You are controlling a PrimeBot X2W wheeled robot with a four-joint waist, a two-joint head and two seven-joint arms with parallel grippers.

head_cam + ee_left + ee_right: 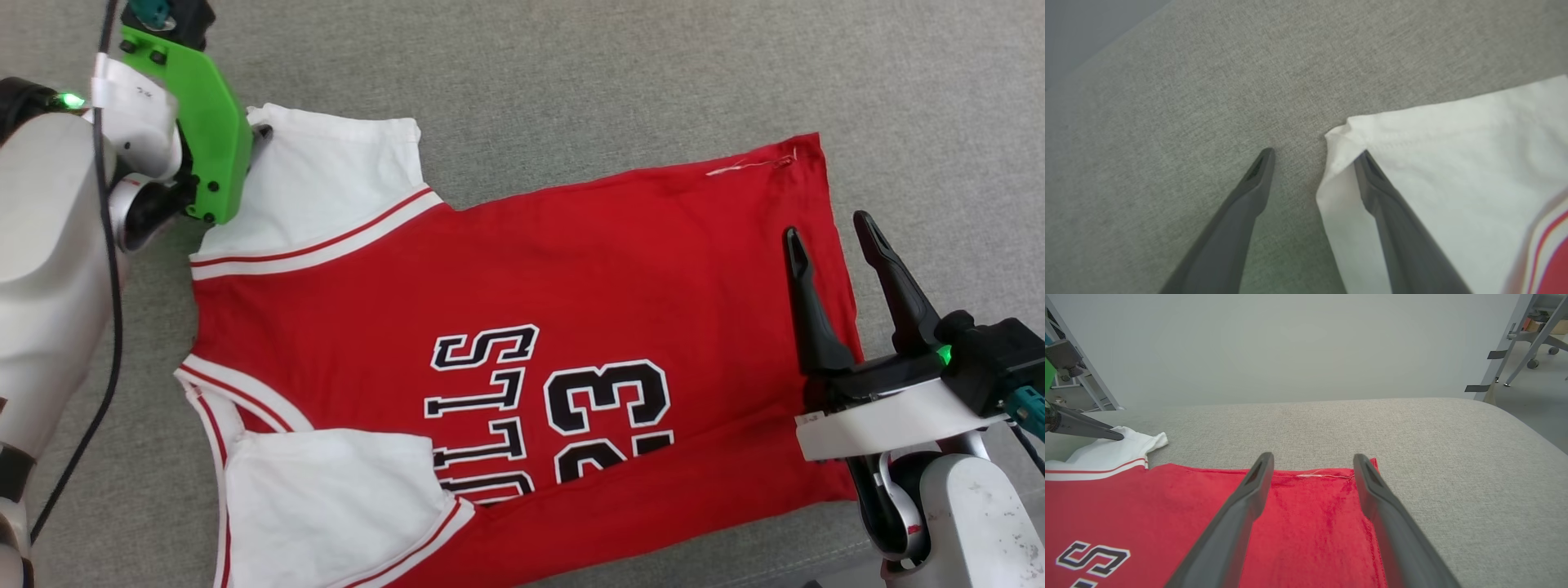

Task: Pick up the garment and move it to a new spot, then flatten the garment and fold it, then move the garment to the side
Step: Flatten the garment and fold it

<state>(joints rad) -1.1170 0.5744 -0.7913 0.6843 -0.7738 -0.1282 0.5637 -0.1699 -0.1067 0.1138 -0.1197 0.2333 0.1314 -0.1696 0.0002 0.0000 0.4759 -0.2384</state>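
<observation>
The left gripper [1316,154] stood open at the far sleeve [1453,163] of the shirt [522,269], one finger resting on the white corner and the other on the bare grey cushion [571,73], while the right gripper [829,230] was open over the red hem [816,180] at the other end. The shirt lay spread print-up across the cushion, its near sleeve [326,498] folded in over the lettering. If it closed from here, the left gripper could catch only the rolled edge of that corner. The cloth would then likely slip free or bunch, and a pull from one end alone would skew the flat shirt.
</observation>
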